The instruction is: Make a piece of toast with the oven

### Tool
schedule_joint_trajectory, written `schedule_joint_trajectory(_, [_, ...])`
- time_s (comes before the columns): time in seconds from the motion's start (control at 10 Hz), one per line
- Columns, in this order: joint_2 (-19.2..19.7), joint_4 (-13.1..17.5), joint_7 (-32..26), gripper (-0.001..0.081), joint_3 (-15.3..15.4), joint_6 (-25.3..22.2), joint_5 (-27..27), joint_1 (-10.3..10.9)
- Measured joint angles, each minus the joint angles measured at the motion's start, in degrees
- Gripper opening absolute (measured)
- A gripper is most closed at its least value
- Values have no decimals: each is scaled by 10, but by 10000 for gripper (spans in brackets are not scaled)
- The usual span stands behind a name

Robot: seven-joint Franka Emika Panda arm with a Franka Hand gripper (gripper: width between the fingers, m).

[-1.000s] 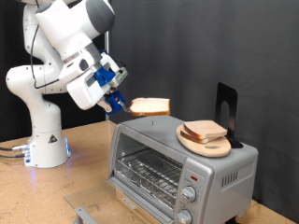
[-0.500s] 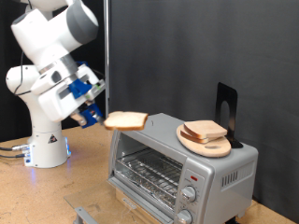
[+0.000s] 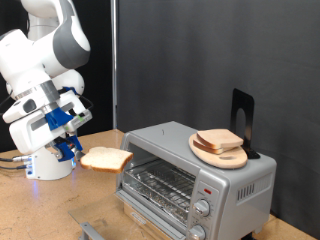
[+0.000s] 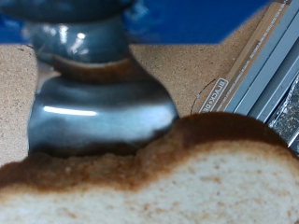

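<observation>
My gripper (image 3: 76,154) is shut on the piece of toast (image 3: 105,159), a pale slice with a tan crust, held flat in the air. It hangs at the exterior view's left of the oven (image 3: 195,175), about level with the wire rack (image 3: 155,185). The oven is silver-grey with two round knobs (image 3: 202,210) and a red mark. In the wrist view the toast (image 4: 177,177) fills the near half, with one grey finger (image 4: 98,103) pressed on its crust and the oven's edge (image 4: 266,65) beyond.
A round wooden board (image 3: 220,152) with two other bread slices (image 3: 218,140) sits on the oven's top, and a black stand (image 3: 242,115) rises behind it. The robot base (image 3: 45,160) is at the exterior view's left. The grey metal piece (image 3: 90,230) low in front of the oven is the handle of its open glass door.
The arm has swung down and to the exterior view's left with the toast, from above the oven's top corner to beside the oven's front at rack height.
</observation>
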Motion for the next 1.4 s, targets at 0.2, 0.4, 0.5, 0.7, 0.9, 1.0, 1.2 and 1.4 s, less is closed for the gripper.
schedule_joint_trajectory(0.2, [3, -6, -4, 393, 3, -10, -32, 0])
schedule_joint_trajectory(0.4, [29, -13, 17, 393, 17, 25, -59, 0])
schedule_joint_trajectory(0.5, [49, -13, 21, 393, 26, 50, -57, 1])
schedule_joint_trajectory(0.7, [81, -8, 22, 393, 38, 81, -40, 8])
schedule_joint_trajectory(0.9, [101, -1, 16, 393, 50, 95, -15, 18])
schedule_joint_trajectory(1.0, [105, 2, 15, 393, 56, 96, -13, 21])
schedule_joint_trajectory(1.2, [105, 2, 16, 393, 59, 96, -13, 22])
schedule_joint_trajectory(1.4, [108, 0, 16, 393, 65, 109, -12, 23])
